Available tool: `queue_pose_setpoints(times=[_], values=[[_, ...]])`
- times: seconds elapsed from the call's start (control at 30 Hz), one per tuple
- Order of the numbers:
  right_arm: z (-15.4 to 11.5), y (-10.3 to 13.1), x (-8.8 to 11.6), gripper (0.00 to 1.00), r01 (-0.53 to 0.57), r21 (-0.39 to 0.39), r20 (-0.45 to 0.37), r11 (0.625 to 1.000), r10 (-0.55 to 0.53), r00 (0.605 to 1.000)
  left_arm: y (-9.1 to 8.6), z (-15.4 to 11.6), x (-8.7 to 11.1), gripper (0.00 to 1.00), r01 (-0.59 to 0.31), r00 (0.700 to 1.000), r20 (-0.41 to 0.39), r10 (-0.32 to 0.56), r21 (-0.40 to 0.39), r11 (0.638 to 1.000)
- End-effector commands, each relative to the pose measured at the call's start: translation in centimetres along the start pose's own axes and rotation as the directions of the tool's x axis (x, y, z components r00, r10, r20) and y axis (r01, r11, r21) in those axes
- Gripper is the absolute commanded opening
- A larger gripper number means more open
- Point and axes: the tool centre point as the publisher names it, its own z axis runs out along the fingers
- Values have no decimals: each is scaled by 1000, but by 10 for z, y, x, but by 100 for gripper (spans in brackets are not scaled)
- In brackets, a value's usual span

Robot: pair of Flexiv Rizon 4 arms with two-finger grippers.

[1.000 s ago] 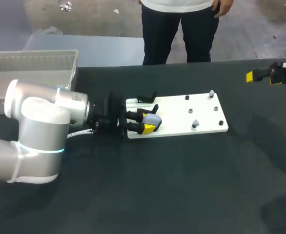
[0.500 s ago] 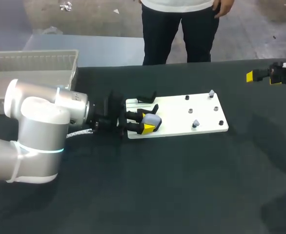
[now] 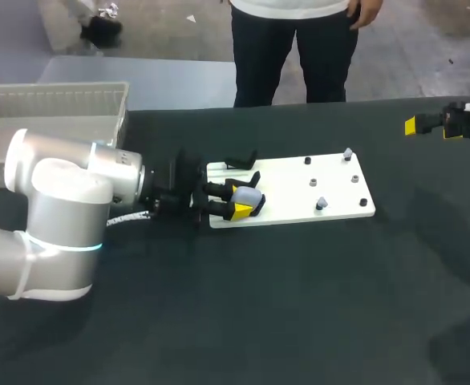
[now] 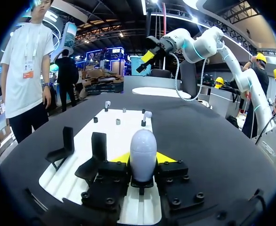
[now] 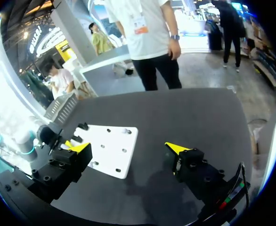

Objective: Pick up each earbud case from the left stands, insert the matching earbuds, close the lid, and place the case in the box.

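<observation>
A pale grey earbud case [image 3: 247, 198] sits over the left end of the white board [image 3: 299, 192], and my left gripper [image 3: 241, 201] is shut on it. In the left wrist view the closed, egg-shaped case [image 4: 143, 153] stands upright between the yellow tips of the left gripper [image 4: 143, 159]. Two empty black stands [image 4: 62, 148] [image 4: 98, 149] are beside it. Small earbuds rest on pegs [image 3: 321, 204] [image 3: 347, 152] at the board's right end. My right gripper [image 3: 443, 123] hangs open and empty at the far right; in its own view the right gripper [image 5: 128, 149] is well above the table.
A white slatted basket [image 3: 50, 112] stands at the back left, beyond my left arm [image 3: 58, 216]. Several short dark pegs [image 4: 117, 121] stick up from the board ahead of the case. Black cloth covers the table around the board.
</observation>
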Motion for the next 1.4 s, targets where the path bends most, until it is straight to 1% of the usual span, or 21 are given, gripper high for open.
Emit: queue_pose_setpoints(times=[0.03, 0.23, 0.43, 0.57, 0.67, 0.83, 0.87, 0.93, 1.17, 1.23, 1.33, 1.4], values=[[1, -1, 0, 100, 1, -3, 0, 1000, -1, 1000, 2, -1, 1, 0, 2, 1000, -6, -2, 7, 1000], [1, -1, 0, 100, 1, -3, 0, 1000, -1, 1000, -1, -4, -6, 0, -10, 1000, 15, 9, 6, 1000], [1, -1, 0, 100, 1, -3, 0, 1000, -1, 1000, -6, -13, -20, 0, -29, 999, 39, 29, -4, 1000], [1, -1, 0, 100, 1, -3, 0, 1000, -1, 1000, -4, -21, -33, 0, 5, 998, 64, -4, -17, 1000], [1, -1, 0, 100, 1, -3, 0, 1000, -1, 1000, -4, -26, -44, 0, 26, 995, 101, -24, -25, 999], [1, -1, 0, 100, 1, -3, 0, 1000, -1, 1000, -6, -26, -60, 0, 36, 991, 128, -32, -26, 999], [4, 4, 0, 100, 14, -15, -19, 1000, -14, 1000, -6, -26, -63, 0, 35, 991, 132, -31, -23, 999], [9, 17, 1, 100, 31, -5, -39, 999, -32, 999, -4, -23, -68, 0, 36, 989, 141, -32, -25, 999], [23, 58, 11, 100, 118, -54, -35, 992, -120, 992, 0, -7, -84, 0, 32, 985, 171, -27, -23, 999], [27, 71, 13, 100, 134, -74, -36, 988, -137, 990, 2, -2, -88, 0, 26, 985, 173, -21, -29, 999], [32, 86, 16, 100, 145, -77, -42, 986, -149, 988, 4, 5, -94, 0, 20, 986, 169, -13, -37, 999], [36, 94, 19, 100, 158, -87, -53, 984, -163, 985, 6, 10, -99, 0, 13, 985, 175, -8, -28, 1000]])
